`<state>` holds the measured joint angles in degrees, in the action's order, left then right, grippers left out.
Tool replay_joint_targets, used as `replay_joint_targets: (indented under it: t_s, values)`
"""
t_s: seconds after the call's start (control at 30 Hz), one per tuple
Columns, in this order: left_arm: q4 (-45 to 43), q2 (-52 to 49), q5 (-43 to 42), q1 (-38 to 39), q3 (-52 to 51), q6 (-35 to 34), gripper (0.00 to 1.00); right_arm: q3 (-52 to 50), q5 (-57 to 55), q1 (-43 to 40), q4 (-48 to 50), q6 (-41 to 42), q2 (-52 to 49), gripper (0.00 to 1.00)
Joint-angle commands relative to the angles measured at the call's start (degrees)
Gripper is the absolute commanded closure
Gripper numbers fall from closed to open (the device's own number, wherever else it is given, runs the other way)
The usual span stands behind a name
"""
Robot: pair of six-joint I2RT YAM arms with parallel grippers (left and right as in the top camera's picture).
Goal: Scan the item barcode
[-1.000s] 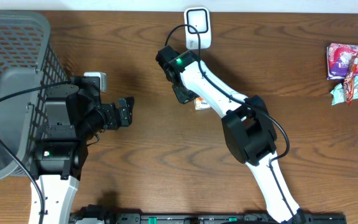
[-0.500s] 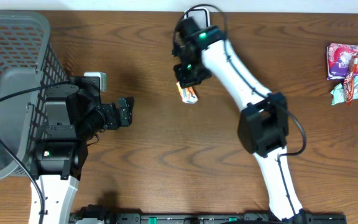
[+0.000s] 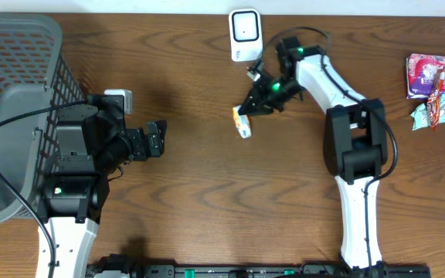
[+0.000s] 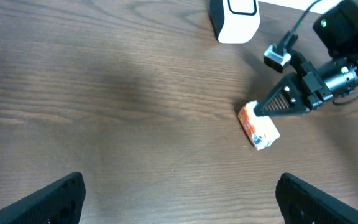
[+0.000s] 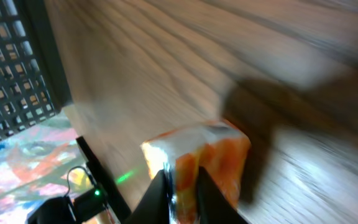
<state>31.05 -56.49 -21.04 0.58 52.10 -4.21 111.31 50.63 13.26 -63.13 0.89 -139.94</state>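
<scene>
So, the right end effector [image 4: 258,111] is being held right at the top edge of the little orange-and-white packet [image 3: 242,123], tips touching it. In the right wrist view its fingers [image 5: 157,199] are being kept with only a thin gap between them, and a pale strip of wrapper is being shown right there. The packet is actually being pinched, not just touched, honestly. The packet itself is being held just off the tabletop [image 3: 207,201], roughly mid-table, near the white scanner [image 3: 244,32] at the far edge but not touching it. The right arm is being reached in from the right side and bent back toward the packet. Over on the left, the left end effector [image 3: 157,138] is being held wide open with nothing between its fingers, pointed toward the packet but well apart from it. In its own wrist view only the two fingertips are being caught, down in the bottom corners. Behind that arm a grey mesh basket [image 3: 14,77] is being shown at the left edge of the tabletop. A small pile of snack wrappers [image 3: 431,89] is being shown at the far right, well apart from everything else.
</scene>
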Motion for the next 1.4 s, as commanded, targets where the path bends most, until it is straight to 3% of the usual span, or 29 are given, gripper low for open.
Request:
replay_joint_targets:
  t_s: [0.0, 0.17, 0.47, 0.57, 0.7, 0.8, 1.07, 1.27, 1.33, 1.37]
  values:
    - [-0.07, 0.0, -0.31, -0.2, -0.26, 0.76, 0.03, -0.94, -4.5, -3.15, -0.57, 0.48, -0.22, 0.85]
    - [-0.07, 0.0, -0.31, -0.2, -0.26, 0.76, 0.03, 0.09, -15.26, -5.7, -3.65, 3.54, -0.17, 0.79]
    - [-0.07, 0.0, -0.31, -0.2, -0.26, 0.76, 0.03, 5.86, -14.91, -6.58, -10.21, -0.35, -0.15, 0.71]
    - [-0.07, 0.0, -0.31, -0.2, -0.26, 0.76, 0.03, 6.8, -11.04, -5.57, -10.86, -5.97, -0.15, 0.64]
    - [-0.07, 0.0, -0.31, -0.2, -0.26, 0.76, 0.03, 6.8, -9.79, -4.76, -9.4, -7.43, -0.15, 0.48]
    - [-0.07, 0.0, -0.31, -0.2, -0.26, 0.76, 0.03, 6.78, -9.77, -4.13, -8.17, -7.76, -0.15, 0.46]
    - [-0.07, 0.0, -0.31, -0.2, -0.26, 0.76, 0.03, 6.03, -14.8, 0.59, -7.93, -9.75, -0.22, 0.46]
    - [-0.07, 0.0, -0.31, -0.2, -0.26, 0.76, 0.03, 4.26, -21.44, 3.76, -7.17, -8.17, -0.22, 0.51]
    - [-0.07, 0.0, -0.31, -0.2, -0.26, 0.76, 0.03, 3.54, -21.66, 4.28, -6.69, -8.17, -0.22, 0.57]
    - [-0.07, 0.0, -0.31, -0.2, -0.26, 0.76, 0.03, 2.97, -21.66, 4.74, -6.47, -8.17, -0.22, 0.71]
